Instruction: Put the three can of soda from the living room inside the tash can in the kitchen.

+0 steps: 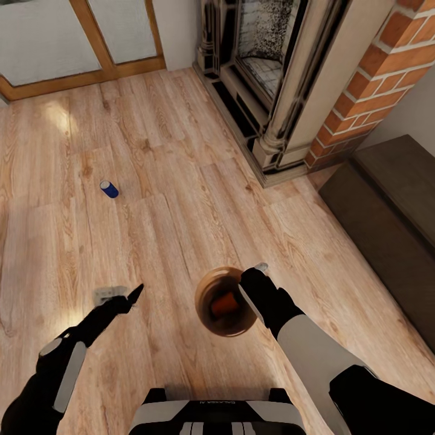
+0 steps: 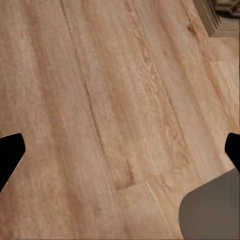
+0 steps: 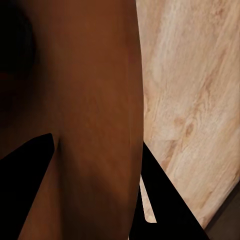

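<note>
A dark blue can of soda stands upright on the wood-plank floor of the living room, far ahead to the left. The tash can hangs just in front of me, and an orange can of soda lies in its copper-brown inside. My right gripper is shut on the bin's right rim. In the right wrist view the brown wall runs between the right gripper's two fingers. My left gripper stands open and empty over bare floor, left of the bin; the left gripper has only planks between its fingertips.
A brick fireplace with a pale stone surround stands ahead on the right. A dark low bench lines the right side. A wood-framed glass door closes the far left. Open plank floor lies between me and the blue can.
</note>
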Motion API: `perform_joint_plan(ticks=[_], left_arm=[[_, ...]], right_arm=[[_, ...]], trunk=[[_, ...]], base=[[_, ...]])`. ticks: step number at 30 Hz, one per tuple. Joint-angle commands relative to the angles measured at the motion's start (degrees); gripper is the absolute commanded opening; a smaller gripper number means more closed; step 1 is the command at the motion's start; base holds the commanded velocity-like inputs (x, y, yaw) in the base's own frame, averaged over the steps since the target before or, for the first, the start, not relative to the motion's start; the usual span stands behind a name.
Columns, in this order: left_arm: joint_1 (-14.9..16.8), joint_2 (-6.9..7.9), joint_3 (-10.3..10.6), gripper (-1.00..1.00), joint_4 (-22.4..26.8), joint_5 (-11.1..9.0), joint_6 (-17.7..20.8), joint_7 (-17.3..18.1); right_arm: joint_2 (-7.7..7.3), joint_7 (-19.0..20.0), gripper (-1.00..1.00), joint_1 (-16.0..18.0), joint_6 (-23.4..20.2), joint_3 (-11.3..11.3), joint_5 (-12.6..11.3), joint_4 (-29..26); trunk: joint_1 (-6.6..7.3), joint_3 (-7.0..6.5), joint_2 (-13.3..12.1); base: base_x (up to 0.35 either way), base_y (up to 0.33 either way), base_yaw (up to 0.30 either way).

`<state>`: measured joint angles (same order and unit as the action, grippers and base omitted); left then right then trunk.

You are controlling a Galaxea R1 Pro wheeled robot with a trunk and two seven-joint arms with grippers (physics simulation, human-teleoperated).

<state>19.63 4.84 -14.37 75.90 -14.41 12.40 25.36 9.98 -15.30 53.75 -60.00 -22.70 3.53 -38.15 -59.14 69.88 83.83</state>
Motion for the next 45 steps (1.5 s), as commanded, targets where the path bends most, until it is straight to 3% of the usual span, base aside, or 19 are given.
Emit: perform_joint_plan(ticks=[1,3,5,9,13,20,24,32,39,45], left_arm=[[0.0,-0.09,0.0,1.0,-0.1,2.7,-2.5,-2.1],[-0.2,-0.18,0.0,1.0,-0.4,5.9,-5.5,-4.6],[-0.3,-0.23,0.0,1.0,-1.1,7.6,-7.2,-6.8],[-0.2,-0.21,0.0,1.0,-6.8,9.1,-9.5,-10.0],[-0.3,-0.28,0.1,1.0,-11.6,9.4,-12.0,-11.7],[-0.5,-0.32,0.2,1.0,-12.2,9.4,-13.2,-15.1],[-0.6,-0.31,0.2,1.0,-12.2,9.3,-13.3,-15.6],[-0.6,-0.33,0.3,1.0,-12.3,9.3,-13.4,-15.7],[-1.0,-0.36,0.3,1.0,-12.3,9.2,-13.5,-15.8],[-1.1,-0.36,0.3,1.0,-12.3,9.2,-13.5,-15.5]], right_arm=[[0.01,0.0,-1.0,0.0,0.0,0.0,-0.8,0.0],[0.01,0.0,-1.0,0.0,0.0,0.1,-0.8,-0.1],[0.01,0.0,-1.0,0.0,0.0,0.1,-0.8,-0.2],[0.01,-0.1,-1.0,0.0,0.0,0.4,-0.7,-1.0],[0.01,-0.5,-1.0,0.0,0.9,1.1,-0.5,-4.8],[-0.06,-0.8,-1.0,-0.2,0.8,5.7,-0.5,-11.8],[-0.32,-0.7,-1.0,-0.4,0.8,6.7,-0.5,-13.7],[-1.77,-0.4,-1.0,-2.3,1.6,7.2,-0.5,-14.6],[-2.49,-0.1,-1.0,-7.1,10.2,7.2,-0.5,-16.5],[-3.77,0.0,-1.0,-11.0,12.4,7.2,-0.6,-22.2]], trunk=[[0.0,0.0,0.0],[0.0,0.0,0.0],[0.0,0.0,0.0],[0.0,0.0,0.0],[0.0,0.0,0.0],[0.0,0.0,0.0],[0.0,0.0,0.0],[0.0,0.0,0.0],[0.0,0.0,0.0],[0.0,0.0,0.0]], base=[[0.0,0.0,0.0],[0.0,0.0,0.0],[0.0,0.0,0.0],[0.0,0.0,0.0],[0.0,0.0,0.0],[0.0,0.0,0.0],[0.0,0.0,0.0],[0.0,0.0,0.0],[0.0,0.0,0.0],[0.0,0.0,0.0]])
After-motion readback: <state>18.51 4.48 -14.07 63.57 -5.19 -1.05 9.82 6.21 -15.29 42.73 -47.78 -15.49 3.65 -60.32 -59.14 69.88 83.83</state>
